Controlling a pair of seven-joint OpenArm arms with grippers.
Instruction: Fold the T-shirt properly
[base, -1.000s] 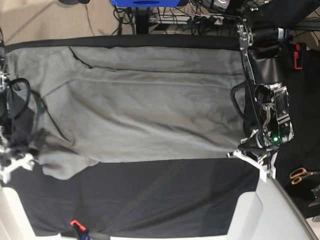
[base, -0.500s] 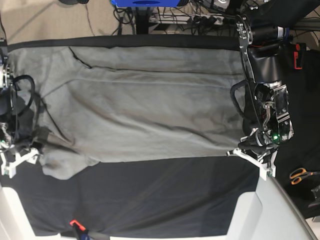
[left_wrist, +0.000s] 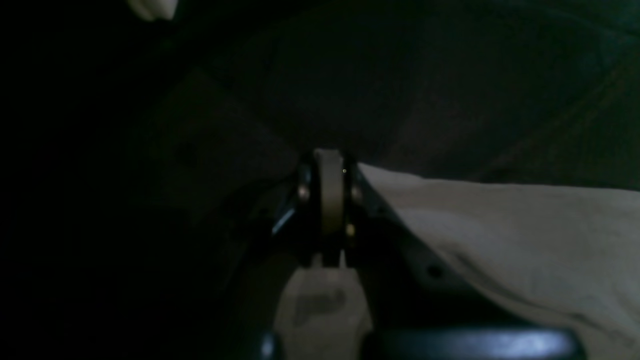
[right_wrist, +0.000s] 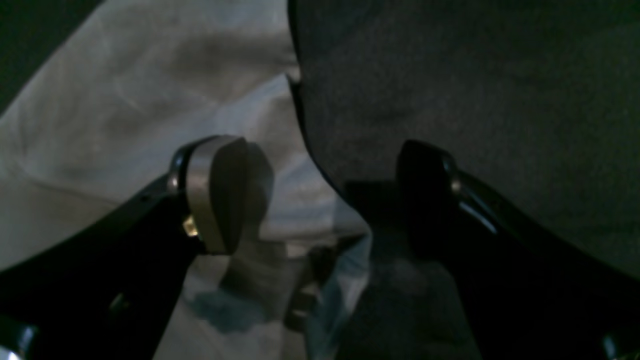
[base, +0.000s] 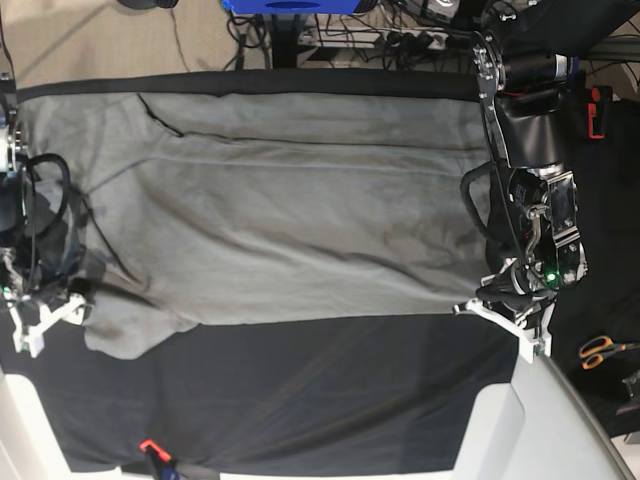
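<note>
The grey T-shirt (base: 300, 210) lies spread flat and wrinkled across the black table cloth (base: 300, 400). My left gripper (base: 497, 300) is at the shirt's lower right corner. In the left wrist view its fingers (left_wrist: 330, 200) are pressed together with the shirt's edge (left_wrist: 525, 235) running out from them. My right gripper (base: 55, 300) is at the shirt's lower left end by the sleeve. In the right wrist view it (right_wrist: 325, 200) is open, low over pale shirt cloth (right_wrist: 125, 100) and a darker fold (right_wrist: 450, 90), holding nothing.
Orange-handled scissors (base: 600, 350) lie at the far right. A white table edge (base: 500, 420) shows along the bottom. A small red object (base: 150, 446) sits at the front left. Cables and a blue frame (base: 290, 8) are behind the table.
My right gripper has shifted slightly down and inward toward the shirt's sleeve end. The left arm has barely moved and the shirt lies the same.
</note>
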